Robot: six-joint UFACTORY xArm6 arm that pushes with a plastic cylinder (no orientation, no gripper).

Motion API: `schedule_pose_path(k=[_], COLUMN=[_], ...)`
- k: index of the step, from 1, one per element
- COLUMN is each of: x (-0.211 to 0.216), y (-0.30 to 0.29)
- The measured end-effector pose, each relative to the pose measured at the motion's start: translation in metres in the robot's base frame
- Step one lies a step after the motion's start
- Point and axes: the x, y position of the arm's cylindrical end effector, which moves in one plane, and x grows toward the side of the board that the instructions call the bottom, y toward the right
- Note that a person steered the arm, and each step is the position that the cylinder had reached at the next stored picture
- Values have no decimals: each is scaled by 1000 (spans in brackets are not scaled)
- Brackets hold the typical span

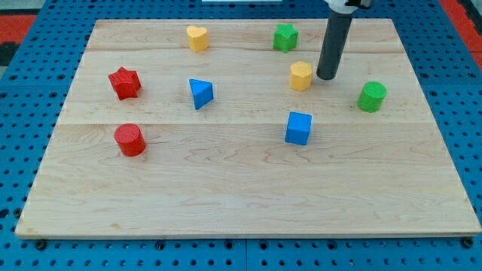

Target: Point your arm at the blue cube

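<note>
Blue cube (298, 128) is sitting right of centre on the tabletop (226, 211), your jawless rod tool's tip (327, 77) resting just right of the yellow block (301, 76), so you're wanting a short slide down-left, stopping before contact.

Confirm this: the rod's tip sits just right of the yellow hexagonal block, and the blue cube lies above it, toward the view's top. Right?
Not quite. My tip is just right of the yellow hexagonal block, but the blue cube lies below it, toward the view's bottom, as the camera view shows.
</note>
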Motion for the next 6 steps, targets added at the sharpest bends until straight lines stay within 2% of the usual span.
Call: schedule_pose_path(k=[1, 4, 6], x=[0, 24, 73], y=[-24, -40, -50])
